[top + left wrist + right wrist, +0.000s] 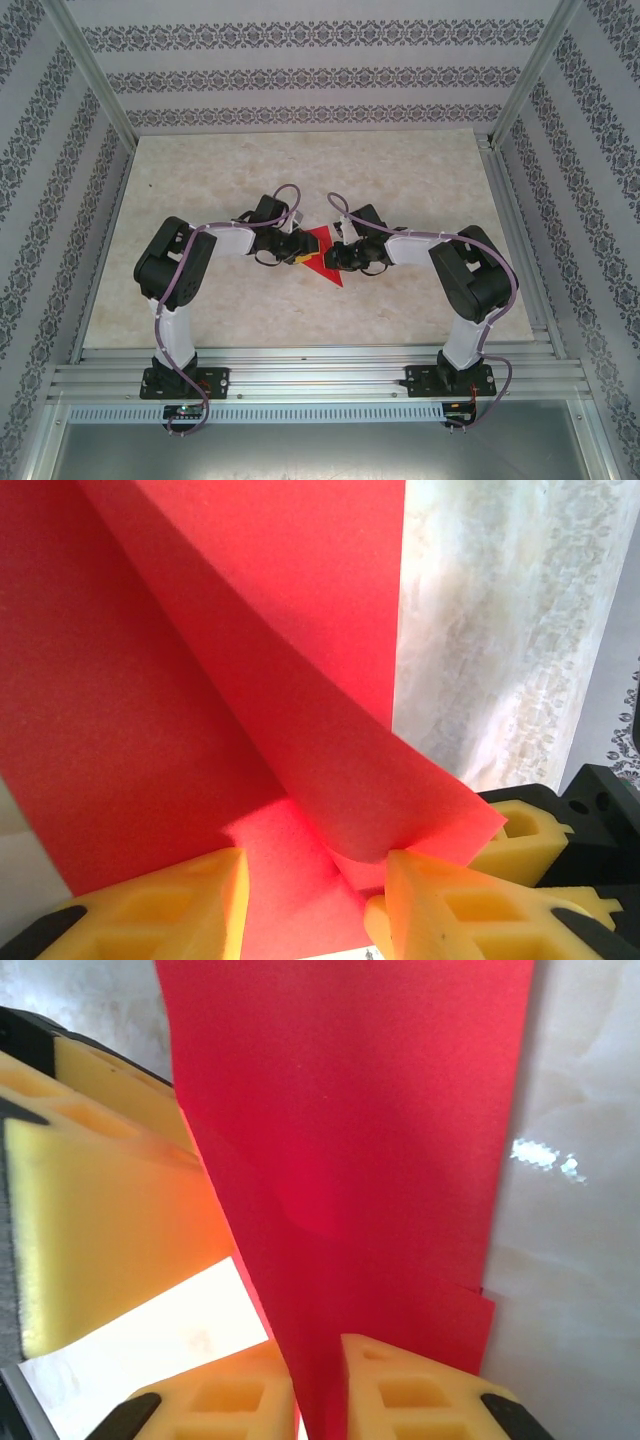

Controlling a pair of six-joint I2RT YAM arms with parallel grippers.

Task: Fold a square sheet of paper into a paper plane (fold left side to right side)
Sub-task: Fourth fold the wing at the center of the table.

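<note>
Both grippers meet at the red paper in the middle of the table (300,170). The left gripper (315,858) has its yellow fingers (150,910) spread apart. The paper lies loose in the gap and is not squeezed. The right gripper (318,1352) has its fingers close on both sides of the paper, so it looks like it is pinching it.

I think the step now is to bring the left side over onto the right side. To do it well, the right gripper should hold the paper so it cannot slide. The left gripper should lay the left side down slowly until the edges match. Then it should press along the fold, starting at the pointed end. If it pulls hard, the thin paper may tear or twist.

The paper plane (322,262) sits between the two grippers, near the middle of the table. It is a small, bright red, pointed shape, and its tip (340,285) points toward the near side. One big flap (330,650) leans over the rest. Its fold (350,855) is round and soft, not pressed flat yet. At one edge the layers make a tiny step (482,1295), so they do not line up just right.
</note>
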